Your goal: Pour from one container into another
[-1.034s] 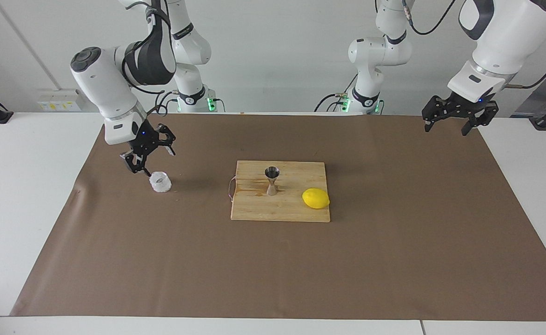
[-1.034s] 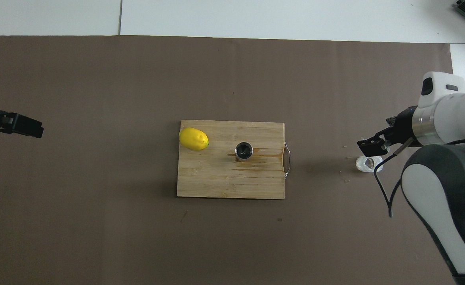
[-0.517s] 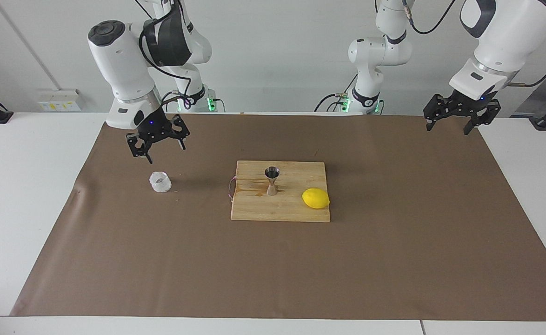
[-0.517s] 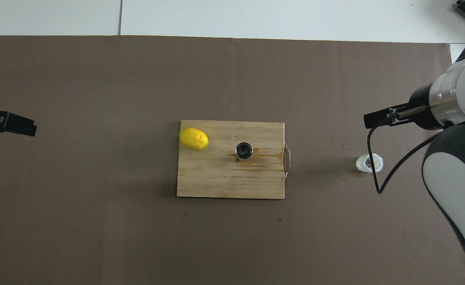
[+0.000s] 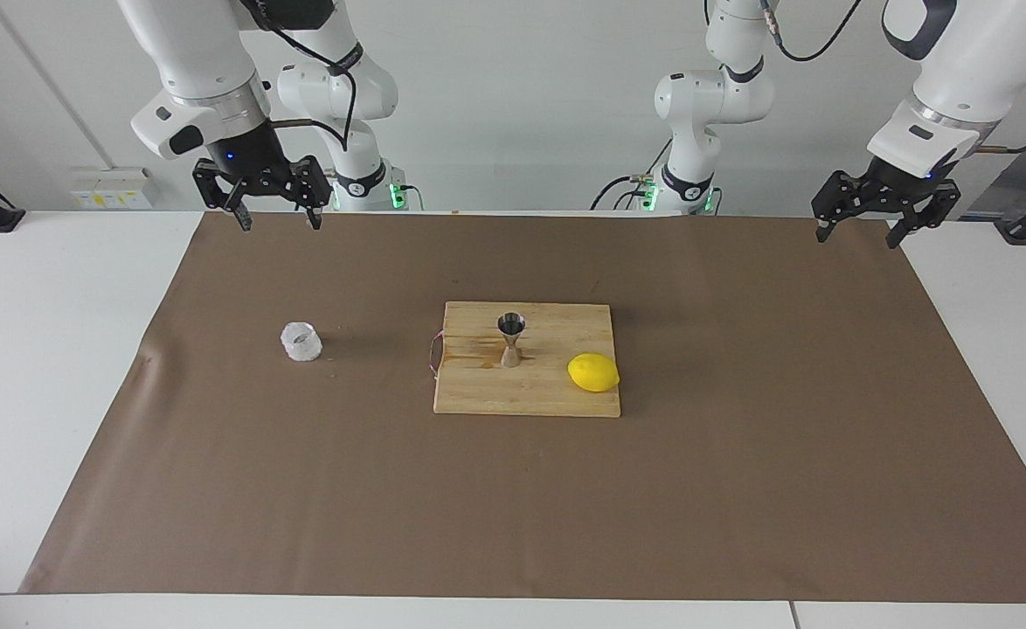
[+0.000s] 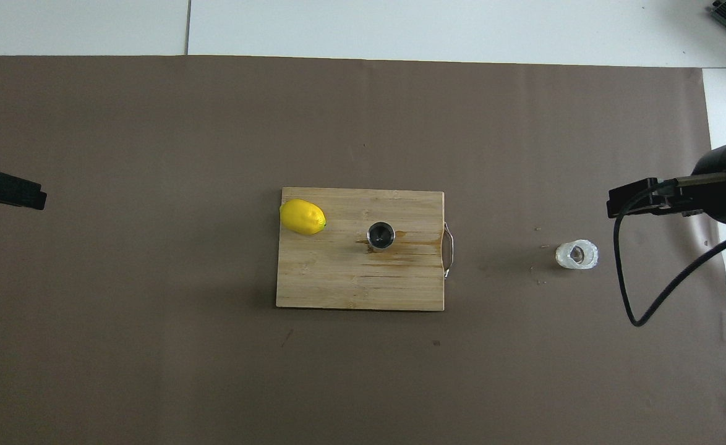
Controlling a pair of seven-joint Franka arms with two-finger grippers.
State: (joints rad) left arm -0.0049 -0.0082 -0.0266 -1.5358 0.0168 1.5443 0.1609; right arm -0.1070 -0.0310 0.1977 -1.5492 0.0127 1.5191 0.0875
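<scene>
The small clear faceted cup [image 5: 301, 342] [image 6: 577, 254] stands upright on the brown mat toward the right arm's end, and nothing touches it. The steel hourglass jigger [image 5: 511, 339] [image 6: 381, 235] stands upright near the middle of the wooden cutting board [image 5: 478, 389] [image 6: 338, 284]. My right gripper [image 5: 276, 220] hangs open and empty, high over the mat's edge by its own base, well apart from the cup. At the left arm's end, my left gripper [image 5: 856, 236] waits open and empty, raised over the mat's corner.
A yellow lemon [image 5: 593, 373] [image 6: 302, 217] lies on the board beside the jigger, toward the left arm's end. The board has a thin wire handle [image 6: 449, 249] on the side facing the cup. A brown mat [image 5: 740, 489] covers most of the white table.
My right gripper has risen from just beside the cup and drawn back toward its base, still open; the cup stays put. The left gripper has drifted slightly outward.
</scene>
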